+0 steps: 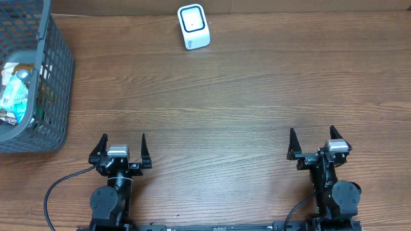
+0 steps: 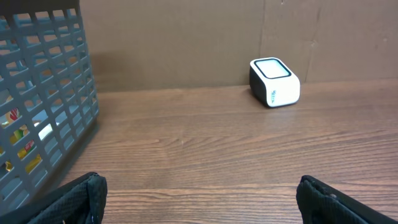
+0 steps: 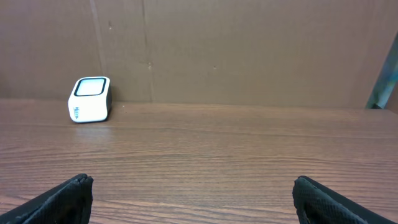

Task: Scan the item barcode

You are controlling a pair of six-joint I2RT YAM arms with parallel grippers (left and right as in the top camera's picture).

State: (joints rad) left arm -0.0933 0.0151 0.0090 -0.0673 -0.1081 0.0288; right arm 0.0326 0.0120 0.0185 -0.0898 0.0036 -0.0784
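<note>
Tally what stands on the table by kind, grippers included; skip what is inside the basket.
Basket: 1
Scanner: 1
Grippers: 2, the left gripper and the right gripper, both open
Total: 4

Nothing is legible: the teal mark on the scanner (image 2: 274, 81) and the print on the packets (image 1: 14, 96) are too small.

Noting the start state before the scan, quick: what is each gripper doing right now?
Left gripper: open, holding nothing.
Right gripper: open, holding nothing.
</note>
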